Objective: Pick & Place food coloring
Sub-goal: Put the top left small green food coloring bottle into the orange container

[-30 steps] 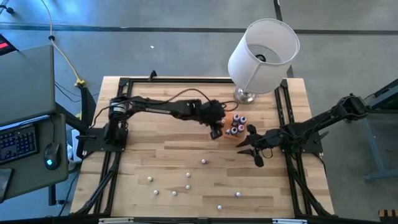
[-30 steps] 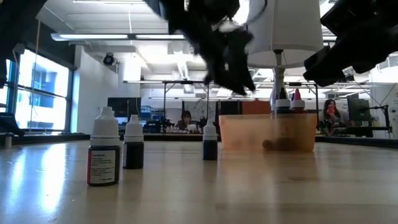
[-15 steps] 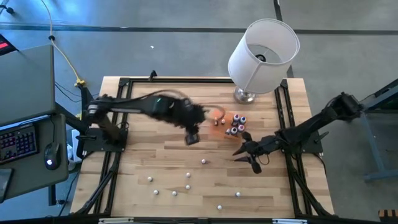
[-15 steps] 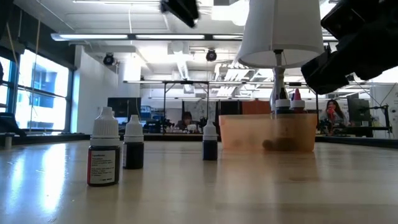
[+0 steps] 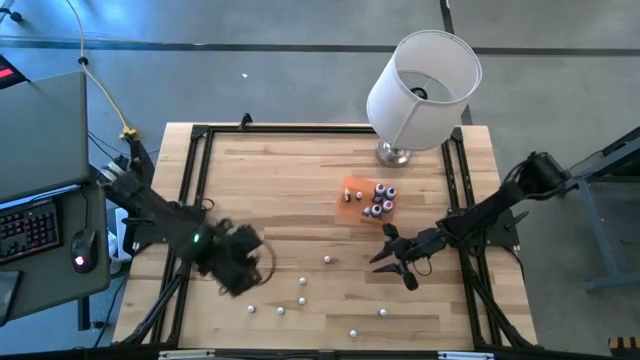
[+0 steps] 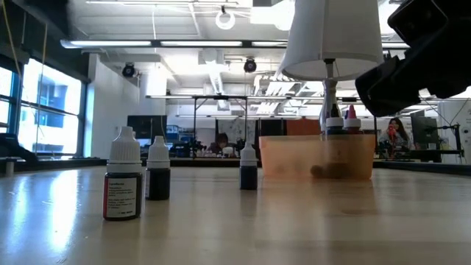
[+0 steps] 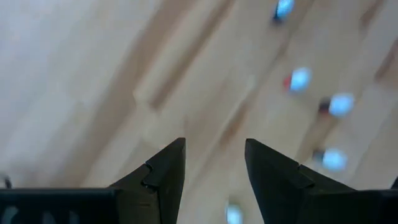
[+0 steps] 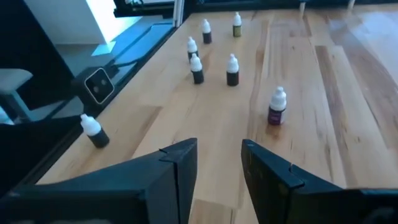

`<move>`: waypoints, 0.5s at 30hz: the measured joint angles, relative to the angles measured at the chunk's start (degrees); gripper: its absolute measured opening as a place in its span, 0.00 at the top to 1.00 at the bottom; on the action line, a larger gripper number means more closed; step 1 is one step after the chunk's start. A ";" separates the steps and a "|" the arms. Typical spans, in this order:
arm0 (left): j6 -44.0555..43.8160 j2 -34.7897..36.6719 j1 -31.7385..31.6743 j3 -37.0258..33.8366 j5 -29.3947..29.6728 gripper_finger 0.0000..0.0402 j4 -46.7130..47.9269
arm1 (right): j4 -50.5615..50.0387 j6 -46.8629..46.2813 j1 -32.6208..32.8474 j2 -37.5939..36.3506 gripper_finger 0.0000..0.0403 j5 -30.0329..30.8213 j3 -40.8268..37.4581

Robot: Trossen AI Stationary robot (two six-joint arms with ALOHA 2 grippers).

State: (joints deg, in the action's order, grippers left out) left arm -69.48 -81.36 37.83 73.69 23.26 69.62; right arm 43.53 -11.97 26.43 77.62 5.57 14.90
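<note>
The food coloring bottles are tiny, with whitish caps. Several stand in the orange tray [image 5: 352,186] near the lamp; their caps [image 6: 343,118] rise above its wall [image 6: 316,156]. Several more stand upright on the near half of the table [image 5: 303,283], [image 6: 123,184], [image 8: 277,107]. My left gripper [image 5: 240,272] is open above the near-left of the table; its wrist view [image 7: 214,168] shows blurred bottles [image 7: 300,79] beyond the fingers. My right gripper [image 5: 395,256] is open above the table, on the near side of the tray and right of the loose bottle [image 5: 327,260]; its fingers [image 8: 217,163] hold nothing.
A white lamp [image 5: 420,85] stands on its base at the far right, beside the tray. A dark frame [image 5: 200,135] runs along the table's edges. A keyboard and mouse [image 5: 82,250] sit off the left edge. People show far off in the room [image 6: 219,143].
My left arm has swung fast from the tray's left side across the table to the near-left corner, staying open. My right gripper has drifted a little toward the near edge. The bottles and tray have kept still.
</note>
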 joint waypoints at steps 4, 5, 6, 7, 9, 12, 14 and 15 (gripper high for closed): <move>-10.60 -0.19 7.16 -3.88 -3.37 0.60 -0.83 | -0.58 0.49 -0.02 0.47 0.71 0.02 0.00; -13.52 -0.13 8.56 -4.77 -3.78 0.60 -1.59 | -0.78 0.50 -0.02 0.47 0.71 0.02 0.00; -16.32 -0.13 9.93 -5.90 -3.93 0.60 -2.40 | -0.91 0.48 -0.02 0.47 0.71 0.02 0.00; -18.73 -0.19 11.19 -7.24 -3.84 0.60 -3.53 | -0.95 0.48 -0.02 0.47 0.71 0.02 0.00; -22.49 -0.22 13.27 -10.08 -2.36 0.60 -6.43 | -1.29 0.63 -0.02 0.47 0.71 0.02 0.00; -27.87 -0.22 15.84 -14.53 0.82 0.60 -9.67 | -1.35 1.89 -0.02 0.47 0.71 0.02 0.00; -32.63 -0.22 17.10 -16.74 1.19 0.60 -10.31 | -1.38 2.70 -0.04 0.47 0.71 0.02 0.00; -34.79 -0.22 17.57 -17.65 1.05 0.60 -10.28 | -1.44 3.11 -0.04 0.47 0.71 0.02 0.00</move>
State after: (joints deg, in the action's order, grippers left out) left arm -104.27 -81.58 55.41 56.04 24.31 59.34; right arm 42.09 -8.86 26.39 78.08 5.58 14.90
